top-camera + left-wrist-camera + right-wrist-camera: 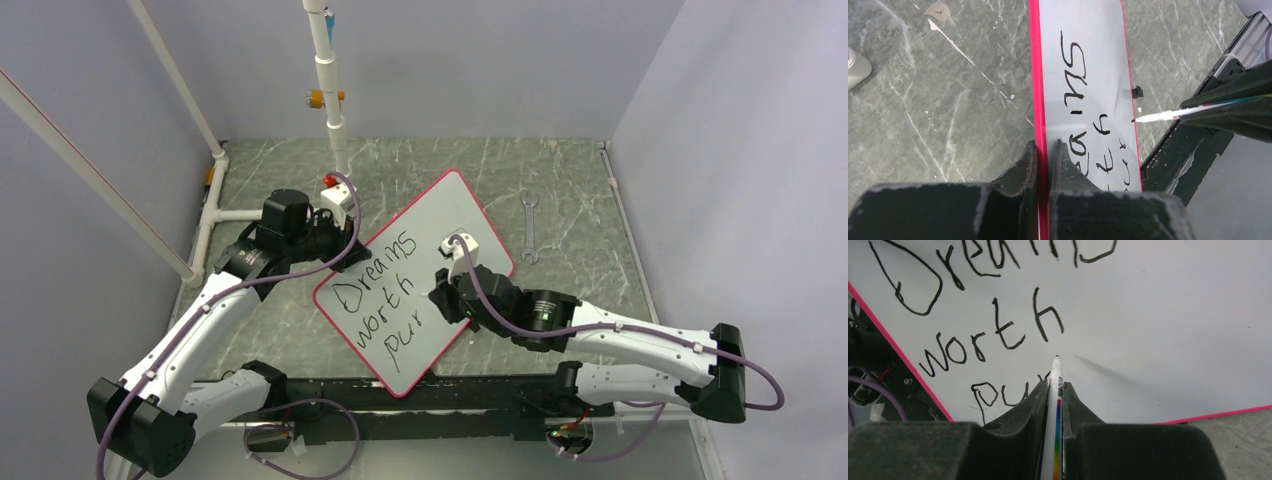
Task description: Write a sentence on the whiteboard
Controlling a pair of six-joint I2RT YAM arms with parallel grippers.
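The left wall (60, 260) is plain pale grey, with white pipe framing (212, 205) running along it to the table's far left corner. The table (585, 175) is a grey-green marbled surface streaked with white scratches. A vertical white pipe (330, 90) with an orange fitting stands at the back.

We find the left gripper (1046, 146) at the upper left edge of the whiteboard (445, 210), its jaws pressed onto the red rim, one finger on each face.

The whiteboard sits at the table's centre, turned on a diagonal. In the top view its near corner overlaps the black base rail (480, 392).

The sentence (380, 300) occupies the board's left half in three black lines: "Dreams", "worth", "pur".

The right gripper (1054, 385) is over the board's lower right part, its jaws pinching a white marker (1057, 430) with a rainbow stripe. The tip sits just right of "pur"; we cannot tell whether it touches.

A wrench (529, 228) lies on the table just right of the board, apart from it.

The right wall (740, 150) is plain pale grey.
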